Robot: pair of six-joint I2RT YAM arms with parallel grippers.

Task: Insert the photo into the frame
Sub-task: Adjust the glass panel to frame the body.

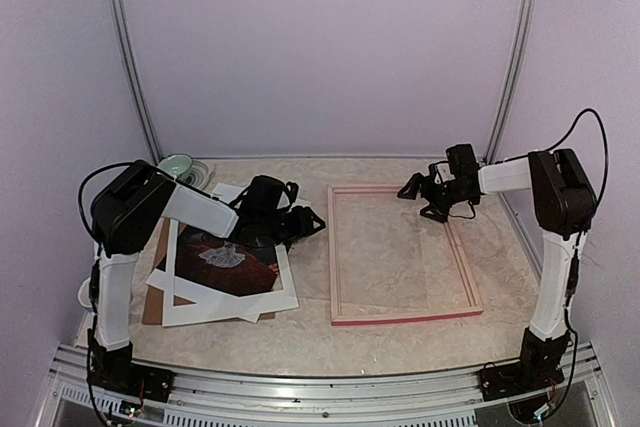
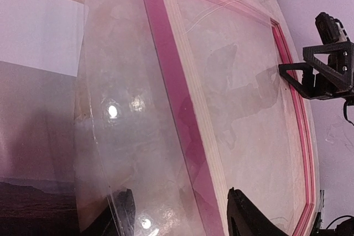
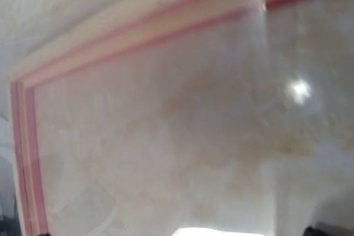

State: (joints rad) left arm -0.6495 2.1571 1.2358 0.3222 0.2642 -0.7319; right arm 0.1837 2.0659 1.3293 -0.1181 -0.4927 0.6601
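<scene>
The frame [image 1: 400, 317] lies flat right of centre, pink rails up; it also shows in the left wrist view [image 2: 177, 109] and the right wrist view [image 3: 138, 31]. The photo [image 1: 225, 257], dark with a pale figure, lies left of it under a skewed white mat border [image 1: 230, 302]; its dark edge shows in the left wrist view [image 2: 33, 208]. My left gripper [image 1: 305, 222] is open between photo and frame, its jaws [image 2: 185, 214] astride the left rail and the edge of a clear sheet [image 2: 127, 136]. My right gripper [image 1: 420, 202] is open over the frame's far right corner.
A brown backing board [image 1: 153, 287] lies under the mat's left side. A pale green round object [image 1: 178, 167] sits at the far left. The clear sheet [image 1: 400, 257] covers the frame's opening. Walls close in on both sides and behind.
</scene>
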